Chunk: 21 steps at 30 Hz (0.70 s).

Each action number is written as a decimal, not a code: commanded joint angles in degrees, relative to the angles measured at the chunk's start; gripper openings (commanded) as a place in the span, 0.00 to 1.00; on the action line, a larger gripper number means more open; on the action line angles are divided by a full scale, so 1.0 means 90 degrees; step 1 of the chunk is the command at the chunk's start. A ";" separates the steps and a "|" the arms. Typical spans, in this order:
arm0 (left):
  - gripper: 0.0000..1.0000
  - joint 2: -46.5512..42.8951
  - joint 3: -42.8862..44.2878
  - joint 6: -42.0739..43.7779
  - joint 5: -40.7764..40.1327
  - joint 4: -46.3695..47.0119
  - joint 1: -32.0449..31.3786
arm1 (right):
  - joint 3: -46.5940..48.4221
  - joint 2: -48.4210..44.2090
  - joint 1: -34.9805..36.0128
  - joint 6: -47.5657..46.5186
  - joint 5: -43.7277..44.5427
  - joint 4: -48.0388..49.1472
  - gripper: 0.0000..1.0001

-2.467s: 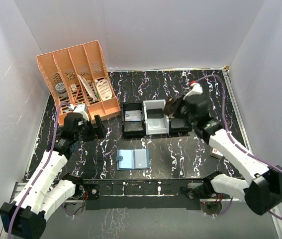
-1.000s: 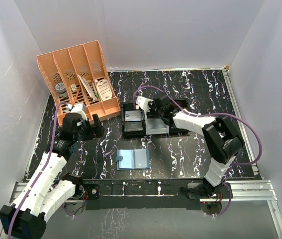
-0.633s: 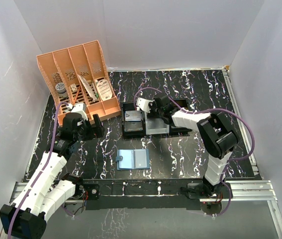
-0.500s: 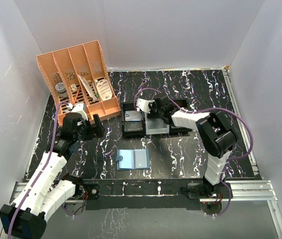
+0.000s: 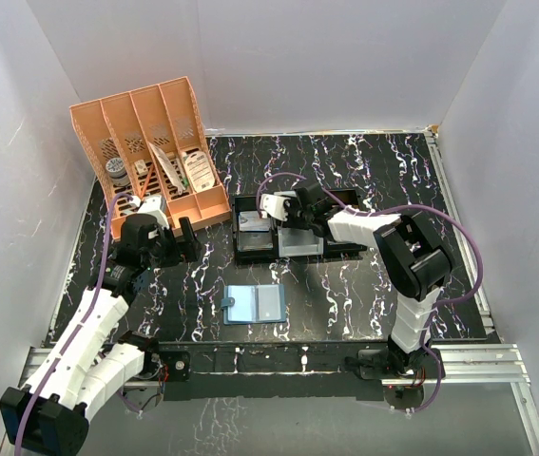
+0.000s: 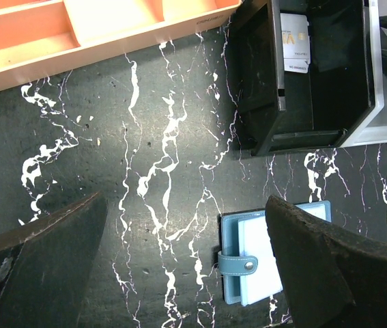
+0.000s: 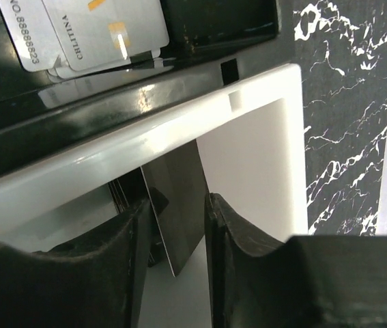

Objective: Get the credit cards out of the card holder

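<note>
While teal card holder (image 5: 255,304) lies open | black card (image 7: 173,179) stands between parted right claw (image 7: 177,205) | left claw (image 6: 185,205) released

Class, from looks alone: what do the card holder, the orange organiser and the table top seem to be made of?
The card holder: soft matte teal, probably faux leather; strap with shiny metal-looking snap. The orange organiser: rigid moulded plastic; thin perforated walls. The table top: black marble pattern, likely printed laminate; slight sheen.

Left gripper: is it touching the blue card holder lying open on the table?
Apart. The top external view shows the left gripper well to the left of the card holder, with a stretch of bare marbled table between them.
</note>
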 commanded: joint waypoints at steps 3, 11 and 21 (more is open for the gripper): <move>0.99 0.0010 0.0008 0.0100 0.0115 0.0118 0.0045 | 0.0249 -0.0068 -0.0094 -0.0056 -0.0160 -0.0163 0.39; 0.99 0.0023 -0.0024 0.0129 0.0311 0.0166 0.0045 | 0.0289 -0.0406 -0.0098 0.0299 -0.0230 -0.0102 0.48; 0.99 0.0008 -0.0053 0.0085 0.0694 0.0217 0.0052 | -0.0141 -0.1825 -0.0102 0.1296 -0.0461 0.0399 0.55</move>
